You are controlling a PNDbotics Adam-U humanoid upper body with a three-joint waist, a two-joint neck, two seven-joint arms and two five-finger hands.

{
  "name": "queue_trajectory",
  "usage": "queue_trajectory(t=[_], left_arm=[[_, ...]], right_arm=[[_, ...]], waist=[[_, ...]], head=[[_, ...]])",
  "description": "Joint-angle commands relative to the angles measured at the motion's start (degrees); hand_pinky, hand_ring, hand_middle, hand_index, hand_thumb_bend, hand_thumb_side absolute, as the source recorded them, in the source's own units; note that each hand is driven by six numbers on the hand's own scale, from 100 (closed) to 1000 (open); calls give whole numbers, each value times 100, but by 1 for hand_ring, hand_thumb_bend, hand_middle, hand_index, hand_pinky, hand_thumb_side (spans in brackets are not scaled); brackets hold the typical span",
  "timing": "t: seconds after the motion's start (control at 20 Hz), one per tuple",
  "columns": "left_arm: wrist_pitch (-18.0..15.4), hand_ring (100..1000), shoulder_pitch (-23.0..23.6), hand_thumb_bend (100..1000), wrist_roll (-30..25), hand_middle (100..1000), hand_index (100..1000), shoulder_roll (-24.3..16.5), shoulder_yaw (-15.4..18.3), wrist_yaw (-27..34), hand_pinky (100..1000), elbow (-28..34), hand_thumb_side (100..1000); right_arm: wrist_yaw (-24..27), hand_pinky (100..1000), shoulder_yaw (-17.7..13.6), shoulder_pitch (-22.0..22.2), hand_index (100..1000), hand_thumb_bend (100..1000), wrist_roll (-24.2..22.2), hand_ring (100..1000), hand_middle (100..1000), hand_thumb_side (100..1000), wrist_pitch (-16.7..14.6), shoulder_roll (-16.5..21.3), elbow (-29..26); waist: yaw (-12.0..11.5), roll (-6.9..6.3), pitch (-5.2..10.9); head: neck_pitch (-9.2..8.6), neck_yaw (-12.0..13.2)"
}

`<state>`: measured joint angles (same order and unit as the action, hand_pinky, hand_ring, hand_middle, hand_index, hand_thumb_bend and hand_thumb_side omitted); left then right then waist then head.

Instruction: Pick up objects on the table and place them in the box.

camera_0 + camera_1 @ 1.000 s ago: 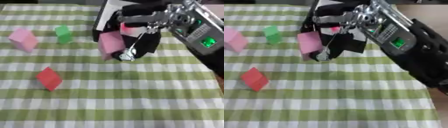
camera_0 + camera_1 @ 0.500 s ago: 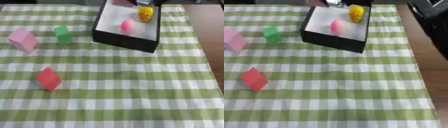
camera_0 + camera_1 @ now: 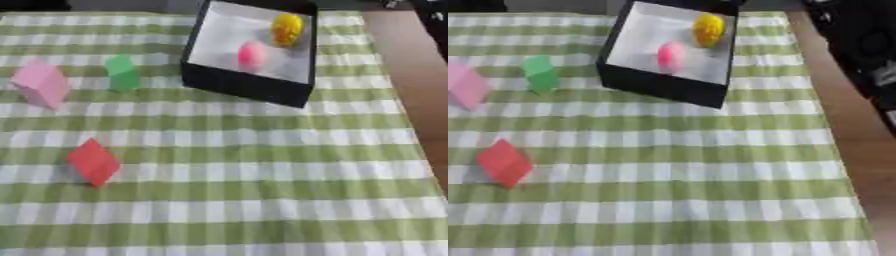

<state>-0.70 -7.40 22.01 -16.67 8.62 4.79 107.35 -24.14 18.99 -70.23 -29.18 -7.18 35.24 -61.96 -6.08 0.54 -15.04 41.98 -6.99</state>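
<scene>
The black box (image 3: pixel 244 86) with a white inside stands at the back middle of the table. In it lie a yellow thing (image 3: pixel 287 28) and a rounded pink thing (image 3: pixel 252 54). On the checked cloth at the left are a pink block (image 3: pixel 39 84), a green block (image 3: pixel 122 71) and, nearer to me, a red block (image 3: pixel 94 161). My right arm (image 3: pixel 859 45) is a dark blurred shape along the right edge, away from the box and still holding another pink block, out of view. Its hand cannot be made out. My left hand shows in neither view.
The green and white checked cloth (image 3: pixel 262 190) covers the table. A bare brown strip of table (image 3: pixel 420 100) runs down the right side beyond the cloth's edge. A wide stretch of cloth lies between the red block and the right edge.
A second ago my right hand held a pink thing at the box's front. It has since pulled away to the right edge, and the rounded pink thing inside the box was already there.
</scene>
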Motion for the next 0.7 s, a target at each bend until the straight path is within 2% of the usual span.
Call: queue_trajectory(t=[0.05,0.15,0.3,0.7], left_arm=[[4,813,-72,100,-15,797,803,-154,20,-2,774,98,765],[6,813,-83,100,-20,797,803,-159,16,-1,775,100,764],[8,813,-117,100,-29,797,803,-142,9,2,775,106,764],[6,813,-129,100,-15,796,803,-122,23,4,775,119,764]], right_arm=[[-301,850,-161,-77,653,100,158,643,482,289,-229,66,437],[-486,852,-157,-63,652,100,247,650,487,306,-402,26,691],[-776,868,-212,-4,651,100,170,645,484,275,-689,-164,1008],[-1451,876,-362,170,665,100,19,664,499,321,-1278,-498,1684]], waist=[[-27,73,35],[-39,77,17],[-64,71,-5],[-134,74,-22]], head=[[-101,-45],[-112,-56],[-124,-85],[-158,-214]])
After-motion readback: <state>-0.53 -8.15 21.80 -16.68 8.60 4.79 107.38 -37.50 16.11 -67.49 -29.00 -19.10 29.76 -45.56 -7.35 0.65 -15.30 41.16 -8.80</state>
